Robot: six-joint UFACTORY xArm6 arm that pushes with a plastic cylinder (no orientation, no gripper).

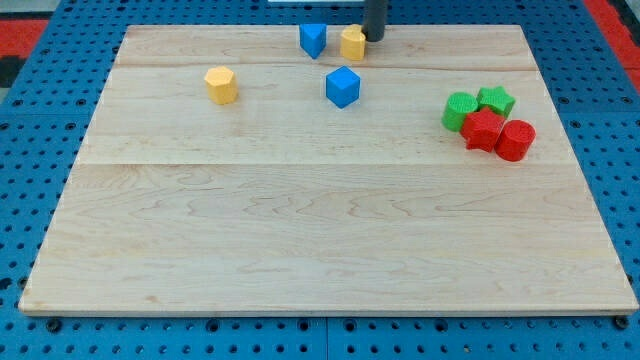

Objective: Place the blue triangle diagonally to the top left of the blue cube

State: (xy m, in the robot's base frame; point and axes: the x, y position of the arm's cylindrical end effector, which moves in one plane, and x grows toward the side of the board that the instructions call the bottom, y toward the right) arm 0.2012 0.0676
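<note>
The blue triangle (313, 39) sits near the board's top edge, up and to the left of the blue cube (342, 86). A yellow block (352, 42) stands just right of the blue triangle, with a clear gap between them. My tip (373, 37) is at the top of the view, right against the yellow block's right side. The rod's upper part runs out of the view's top.
A yellow hexagonal block (221, 85) lies left of the blue cube. At the view's right a cluster holds a green block (460, 110), a green star (496, 99), a red star-like block (483, 130) and a red cylinder (516, 140). The wooden board (320, 240) lies on blue pegboard.
</note>
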